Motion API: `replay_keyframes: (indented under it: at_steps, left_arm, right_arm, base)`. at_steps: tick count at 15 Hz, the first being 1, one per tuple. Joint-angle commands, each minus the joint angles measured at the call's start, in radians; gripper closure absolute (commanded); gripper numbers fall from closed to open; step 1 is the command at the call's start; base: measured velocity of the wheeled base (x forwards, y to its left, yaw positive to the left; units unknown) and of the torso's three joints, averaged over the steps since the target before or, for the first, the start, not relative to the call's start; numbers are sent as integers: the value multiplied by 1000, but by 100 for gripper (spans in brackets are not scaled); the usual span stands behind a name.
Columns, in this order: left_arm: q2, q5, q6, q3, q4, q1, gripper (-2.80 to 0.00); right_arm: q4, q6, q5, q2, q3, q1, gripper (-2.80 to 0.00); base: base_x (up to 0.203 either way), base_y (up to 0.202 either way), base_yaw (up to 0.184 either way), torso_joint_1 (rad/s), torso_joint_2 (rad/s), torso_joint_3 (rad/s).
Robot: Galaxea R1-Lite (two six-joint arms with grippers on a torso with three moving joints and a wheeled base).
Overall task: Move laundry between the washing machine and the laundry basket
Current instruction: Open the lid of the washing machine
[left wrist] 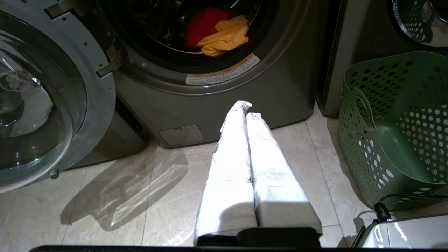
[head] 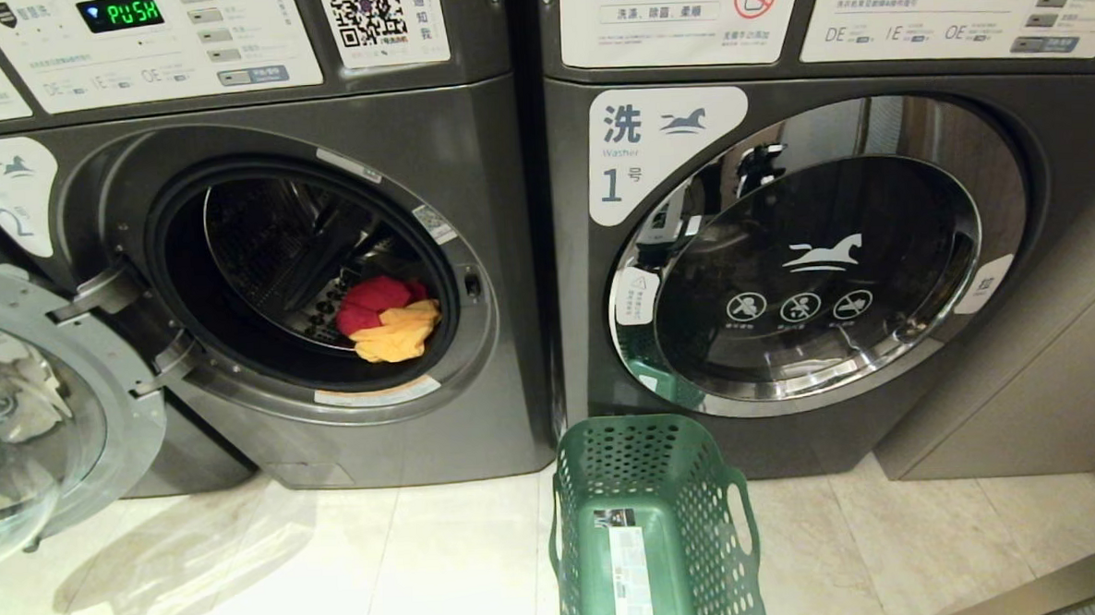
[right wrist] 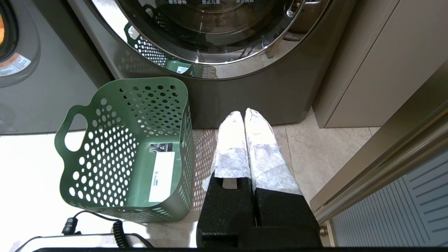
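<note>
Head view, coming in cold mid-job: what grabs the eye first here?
The open washing machine on the left, its door swung wide, with a red garment and a yellow-orange garment lying at the front of the drum. Next, the green laundry basket standing empty on the floor in front of the neighbouring closed washer. Both grippers, left gripper and right gripper, are shut and holding nothing.

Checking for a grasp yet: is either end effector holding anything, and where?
Nothing is held. Left end effector and right end effector are shut, empty, above the floor.
</note>
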Motion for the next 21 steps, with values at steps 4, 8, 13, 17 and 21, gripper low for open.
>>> replay_keyframes:
  at_steps: [4, 8, 13, 17, 21]
  left_arm:
    - [2, -2, 1, 0, 2, 0, 0]
    - [2, 4, -56, 0, 0, 0, 0]
    - [2, 28, -255, 0, 39, 0, 0]
    - [2, 28, -255, 0, 39, 0, 0]
    - [2, 28, -255, 0, 39, 0, 0]
  right_arm:
    - [0, -4, 1, 2, 0, 0, 0]
    - [0, -6, 1, 2, 0, 1, 0]
    - [0, -32, 8, 2, 1, 1, 0]
    - [0, -49, 14, 2, 0, 0, 0]
    - [0, -49, 14, 2, 1, 0, 0]
  base:
    - [0, 0, 0, 0, 0, 0]
    - [0, 0, 0, 0, 0, 0]
    - [0, 0, 0, 0, 0, 0]
    - [0, 0, 0, 0, 0, 0]
    - [0, 0, 0, 0, 0, 0]
